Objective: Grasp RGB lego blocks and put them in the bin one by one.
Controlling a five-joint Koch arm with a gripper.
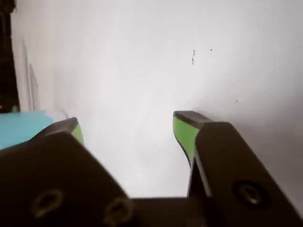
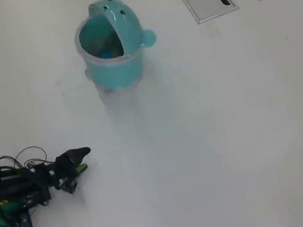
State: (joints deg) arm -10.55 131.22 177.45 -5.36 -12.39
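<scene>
**Pincer empty, no block left on tabletop**

Pincer [image 1: 128,125] jaws apart, nothing between them; green-padded tips, matte black body. Bin [image 2: 112,68] round, teal, smooth plastic, domed lid tipped back, well apart from arm; something blue [image 2: 110,54] shows inside, probably a block; red and yellow-green not discernible. Tabletop [image 2: 217,138] plain white, bare of cubes; judgement: deposits likely done, so hold the arm clear of the bin.

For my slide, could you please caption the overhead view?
Koch arm's gripper resting low at left, lid-open teal bin on the white table, something blue inside.
</scene>
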